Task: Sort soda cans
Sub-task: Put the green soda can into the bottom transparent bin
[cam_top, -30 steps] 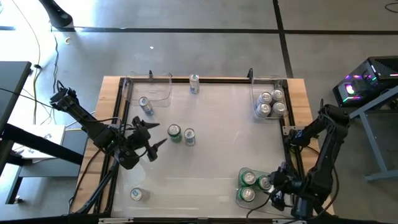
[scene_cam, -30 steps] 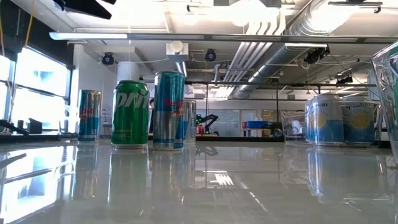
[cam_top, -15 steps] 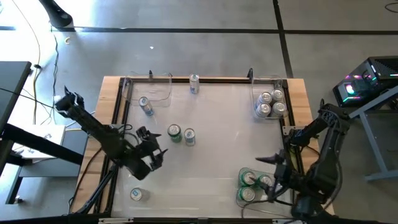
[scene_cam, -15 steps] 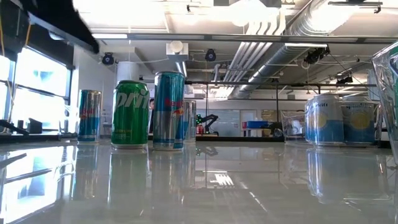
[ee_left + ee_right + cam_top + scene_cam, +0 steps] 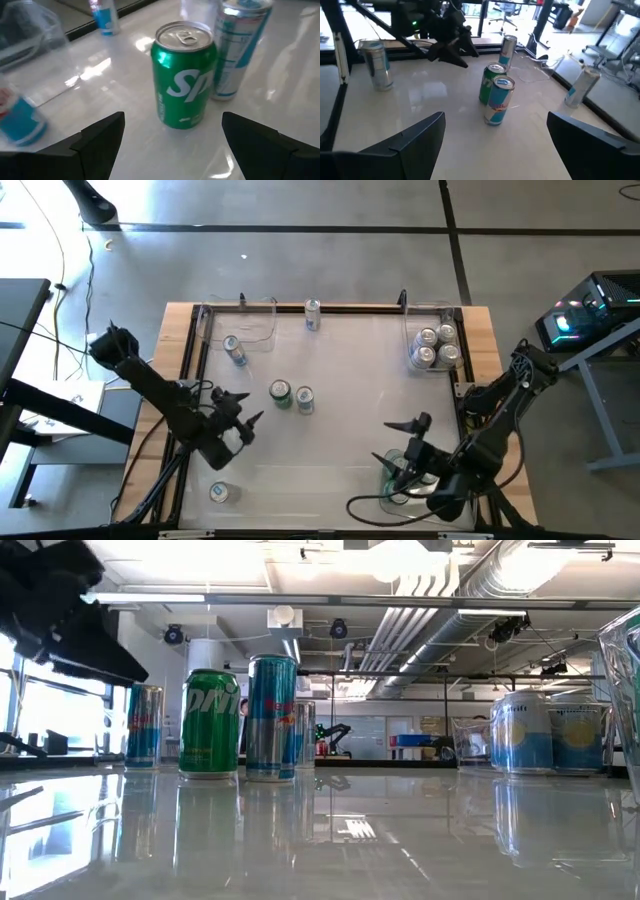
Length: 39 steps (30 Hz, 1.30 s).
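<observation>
Facing my left gripper (image 5: 243, 409) at the green can (image 5: 184, 75).
Both spread empty; right gripper (image 5: 398, 442) over the table (image 5: 350, 370).

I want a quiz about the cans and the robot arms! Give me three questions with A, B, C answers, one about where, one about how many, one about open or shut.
1. Where does the green can stand?
A. Inside a bin
B. On the open table beside a blue-and-silver can
C. In a tool

2. How many cans are in the clear bin at the far right corner?
A. One
B. Four
C. Nine

3. How are the fingers of the left tool?
A. Open and empty
B. Shut on the green can
C. Shut on a bin

Answers:
1. B, the high view shows the two cans side by side mid-table.
2. B, four silver tops show inside it.
3. A, the left wrist view shows its fingers wide apart with the green can standing free ahead.
</observation>
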### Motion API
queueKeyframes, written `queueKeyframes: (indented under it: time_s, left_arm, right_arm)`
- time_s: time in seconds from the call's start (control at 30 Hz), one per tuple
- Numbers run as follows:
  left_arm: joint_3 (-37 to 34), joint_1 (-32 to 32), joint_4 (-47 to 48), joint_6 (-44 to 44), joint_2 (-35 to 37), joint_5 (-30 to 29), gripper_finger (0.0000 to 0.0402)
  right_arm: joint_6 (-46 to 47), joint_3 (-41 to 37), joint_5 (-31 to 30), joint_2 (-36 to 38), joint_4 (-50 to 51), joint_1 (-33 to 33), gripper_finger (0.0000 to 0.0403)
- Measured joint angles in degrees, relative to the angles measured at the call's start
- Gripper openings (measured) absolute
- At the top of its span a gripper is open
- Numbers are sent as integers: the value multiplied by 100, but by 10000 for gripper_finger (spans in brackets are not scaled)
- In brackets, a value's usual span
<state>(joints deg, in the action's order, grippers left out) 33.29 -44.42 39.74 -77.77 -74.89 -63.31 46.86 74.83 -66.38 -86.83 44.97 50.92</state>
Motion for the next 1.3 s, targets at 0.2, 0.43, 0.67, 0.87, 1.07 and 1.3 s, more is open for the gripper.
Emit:
queueKeyframes:
  time_s: [0.2, 0.43, 0.67, 0.87, 1.07, 1.3]
  left_arm:
    - [-1013, 327, -2792, 1749, 439, 79, 329]
    - [-1304, 1154, -4468, 3654, 428, -70, 329]
    - [-1304, 1924, -5541, 5408, 393, 1187, 329]
    - [-1304, 2353, -5986, 5968, 391, 1764, 329]
    - [-1304, 2705, -6048, 6279, 343, 2158, 329]
    - [-1300, 2888, -6134, 6478, 186, 2318, 329]
  right_arm:
    - [-218, 0, -97, 0, -72, -6, 346]
    - [-229, 0, -130, -2, -88, -33, 346]
    - [-193, 0, -111, -2, -188, -33, 346]
    - [-191, 0, -110, -2, -228, -33, 346]
    - [-191, 0, -110, -2, -247, -33, 346]
    - [-180, 0, -109, -2, -309, -33, 346]
